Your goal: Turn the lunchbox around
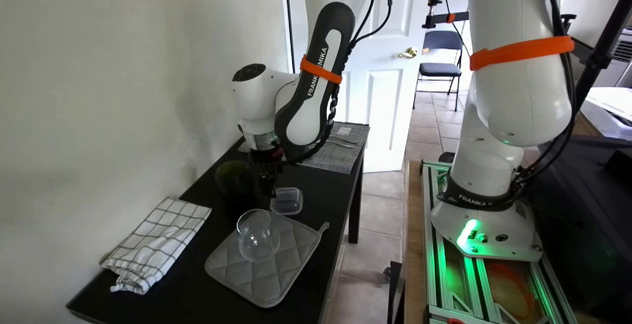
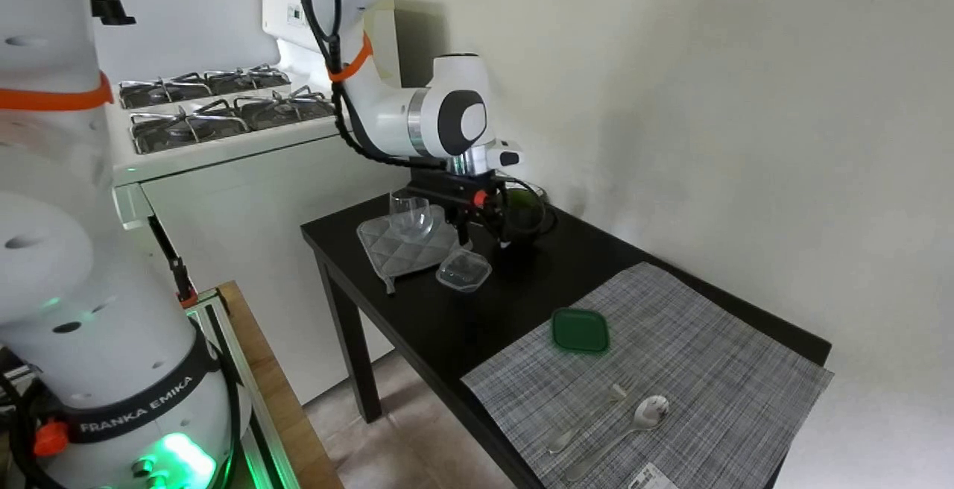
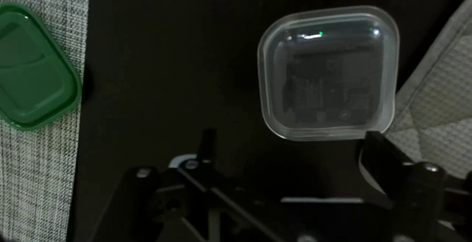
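The lunchbox is a small clear square container on the black table. It shows in both exterior views (image 1: 287, 201) (image 2: 463, 270) and in the wrist view (image 3: 328, 74). I cannot tell whether its mouth faces up or down. A green lid (image 2: 580, 330) lies apart from it on the grey placemat, and its edge shows in the wrist view (image 3: 35, 83). My gripper (image 3: 291, 138) is open with nothing between its fingers. It hovers over the table beside the lunchbox (image 2: 484, 239); the right fingertip overlaps the box's near corner in the wrist view, and contact cannot be told.
A clear stemless glass (image 1: 257, 237) stands on a grey quilted pot holder (image 1: 276, 277) close to the lunchbox. A dark green vessel (image 1: 233, 176) stands by the wall beside my gripper. A checked towel (image 1: 158, 240), fork (image 2: 589, 418) and spoon (image 2: 626, 429) also lie on the table.
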Controlling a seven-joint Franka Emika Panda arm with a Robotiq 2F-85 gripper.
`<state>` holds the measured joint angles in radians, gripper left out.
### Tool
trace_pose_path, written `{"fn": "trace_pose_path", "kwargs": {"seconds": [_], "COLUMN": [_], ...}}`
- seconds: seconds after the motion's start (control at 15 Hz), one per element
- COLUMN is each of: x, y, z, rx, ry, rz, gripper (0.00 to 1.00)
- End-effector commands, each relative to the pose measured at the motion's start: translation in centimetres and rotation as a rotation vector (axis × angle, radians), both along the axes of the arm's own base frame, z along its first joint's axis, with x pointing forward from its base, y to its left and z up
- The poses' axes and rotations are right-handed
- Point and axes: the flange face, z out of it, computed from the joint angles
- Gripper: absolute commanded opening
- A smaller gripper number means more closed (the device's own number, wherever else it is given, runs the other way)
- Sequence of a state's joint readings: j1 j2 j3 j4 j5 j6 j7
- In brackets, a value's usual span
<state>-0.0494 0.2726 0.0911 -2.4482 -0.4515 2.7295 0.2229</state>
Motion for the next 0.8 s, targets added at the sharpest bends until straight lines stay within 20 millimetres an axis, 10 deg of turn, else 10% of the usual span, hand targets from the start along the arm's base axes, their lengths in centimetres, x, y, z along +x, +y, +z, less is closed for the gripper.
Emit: {"fn": "trace_pose_path", "kwargs": {"seconds": [0.0, 0.73], "x": [0.0, 2.1], "y": [0.1, 1.3], "z": [0.3, -2.4], "rx": [0.065, 0.105], "ry": [0.021, 0.138], "rz": [0.005, 0.145], "gripper": [1.00, 1.00]}}
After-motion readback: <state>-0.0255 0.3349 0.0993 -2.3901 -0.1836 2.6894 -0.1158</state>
